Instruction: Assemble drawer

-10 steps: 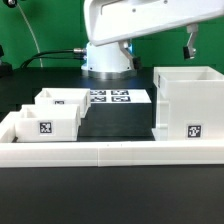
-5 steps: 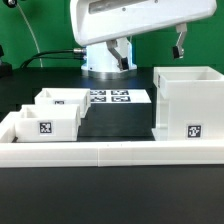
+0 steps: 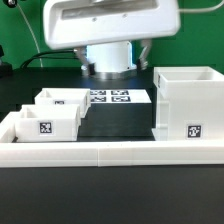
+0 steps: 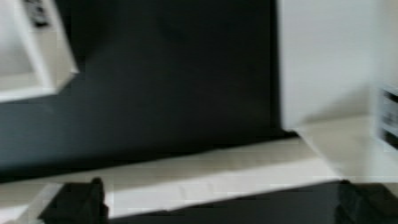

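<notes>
OK, starting at the exterior view's left: 2 small open-top trays sit close together on the black tabletop (image 3: 115, 125). The front tray (image 3: 28, 128) has a b/w tag on its near wall. The rear tray (image 3: 68, 100) is just behind it, offset a bit toward the right. Both are upright and nothing is touching them.

Next over, at center-back, the marker board (image 3: 110, 97) lies flat in front of the arm's base. Between the trays and the case there's a bare black patch.

Overhead, the white arm (image 3: 110, 25) spans the top of the frame, above the board and well clear of the parts.

At the exterior view's right, the tall boxy case (image 3: 180, 115) stands upright with its open side up and a tag (image 3: 194, 130) low on its front face. It's well apart from the trays.

The low white rail (image 3: 110, 152) runs along the front of everything.

In the wrist view, the tool (image 4: 217, 203) is spread wide. Its 2 dark fingertips (image 4: 71, 200) are far apart w/ nothing between them, over the rail and black surface. The blurry white wall w/ a dark tag edge in that view is prob. the case.
</notes>
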Robot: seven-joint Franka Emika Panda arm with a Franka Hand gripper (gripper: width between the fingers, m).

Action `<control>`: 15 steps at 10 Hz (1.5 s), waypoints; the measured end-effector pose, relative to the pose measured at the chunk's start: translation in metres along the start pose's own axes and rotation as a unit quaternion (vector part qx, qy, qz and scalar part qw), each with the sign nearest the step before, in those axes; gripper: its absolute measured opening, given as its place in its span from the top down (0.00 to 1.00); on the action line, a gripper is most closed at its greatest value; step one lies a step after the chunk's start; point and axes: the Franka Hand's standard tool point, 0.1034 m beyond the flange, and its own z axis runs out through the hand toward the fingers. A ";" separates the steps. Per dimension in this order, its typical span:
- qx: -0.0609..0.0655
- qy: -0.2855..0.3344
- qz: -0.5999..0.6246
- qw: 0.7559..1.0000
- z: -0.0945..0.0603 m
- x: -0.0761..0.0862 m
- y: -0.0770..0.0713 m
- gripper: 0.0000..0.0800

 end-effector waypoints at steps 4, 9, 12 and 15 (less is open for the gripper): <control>0.000 -0.002 0.001 1.000 0.001 0.001 -0.002 0.19; -0.026 -0.025 -0.006 0.999 0.021 -0.028 0.011 0.19; -0.026 -0.021 -0.038 0.999 0.034 -0.040 0.048 0.19; -0.026 -0.020 -0.039 0.999 0.033 -0.039 0.042 0.19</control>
